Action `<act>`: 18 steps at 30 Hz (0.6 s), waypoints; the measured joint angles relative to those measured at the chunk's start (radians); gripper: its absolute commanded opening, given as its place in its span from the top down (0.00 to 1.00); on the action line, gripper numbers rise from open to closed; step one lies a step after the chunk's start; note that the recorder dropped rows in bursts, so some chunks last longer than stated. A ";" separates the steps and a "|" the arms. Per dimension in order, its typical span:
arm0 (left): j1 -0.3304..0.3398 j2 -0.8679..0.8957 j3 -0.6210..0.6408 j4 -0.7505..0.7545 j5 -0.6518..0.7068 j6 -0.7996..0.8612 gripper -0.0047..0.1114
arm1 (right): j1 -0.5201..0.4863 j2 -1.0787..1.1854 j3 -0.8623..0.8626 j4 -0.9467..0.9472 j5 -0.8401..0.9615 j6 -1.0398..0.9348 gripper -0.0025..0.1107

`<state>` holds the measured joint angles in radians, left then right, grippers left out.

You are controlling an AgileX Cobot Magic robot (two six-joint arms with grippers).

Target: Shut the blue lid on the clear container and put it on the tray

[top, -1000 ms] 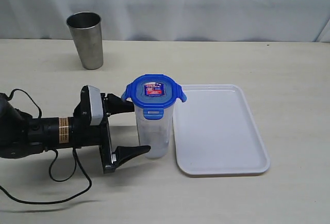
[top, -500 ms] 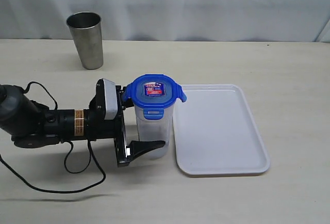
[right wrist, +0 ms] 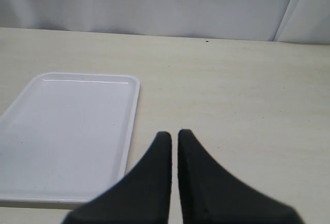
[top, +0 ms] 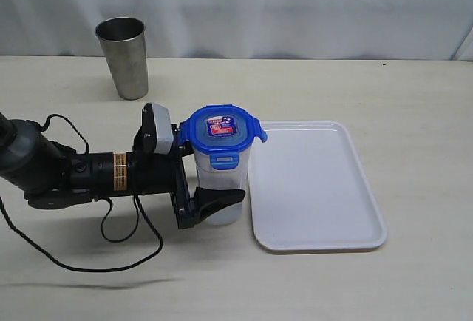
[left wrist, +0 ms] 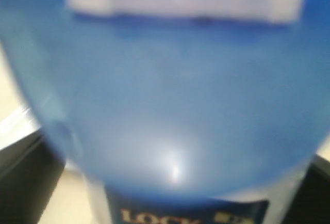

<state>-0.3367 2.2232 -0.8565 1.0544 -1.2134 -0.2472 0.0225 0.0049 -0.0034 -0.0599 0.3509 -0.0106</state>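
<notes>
Pale wood-look worktop w/ a white curtain behind, and we're right in it. L pincer lies low over the worktop, jaws spread as wide as they go, and the clear container stands upright btwn them. One black finger crosses in front of the container's lower wall; the other is hidden behind it. Can't tell if either finger touches the plastic, so no clamp to call.

Blue lid sits on top of the container, right above the jaws, red-and-white label up. Front flap hangs down; a side flap sticks out on the side away from the pincer's wrist. L wrist cam is filled by a blurred blue lid, v. close.

White tray lies flat just past the L pincer's fingertips, right beside the container; whether they touch, can't say. Steel cup stands well apart from the L pincer, off to the side twd the curtain.

R pincer is closed, fingers pressed together, nothing btwn them. Tray lies ahead of it and off to one side, apart from the tips.
</notes>
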 measured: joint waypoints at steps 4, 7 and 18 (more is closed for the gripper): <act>0.000 0.000 0.000 0.013 0.000 -0.012 0.16 | 0.000 0.000 0.000 0.000 0.000 0.000 0.94; -0.014 0.000 0.000 0.011 0.000 -0.010 0.16 | 0.000 0.000 0.000 0.000 0.000 0.000 0.94; -0.046 0.000 0.000 -0.019 0.000 0.014 0.16 | 0.000 0.000 0.000 0.000 0.000 0.000 0.94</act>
<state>-0.3822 2.2232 -0.8565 1.0357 -1.2134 -0.2329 0.0225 0.0049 -0.0034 -0.0599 0.3509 -0.0106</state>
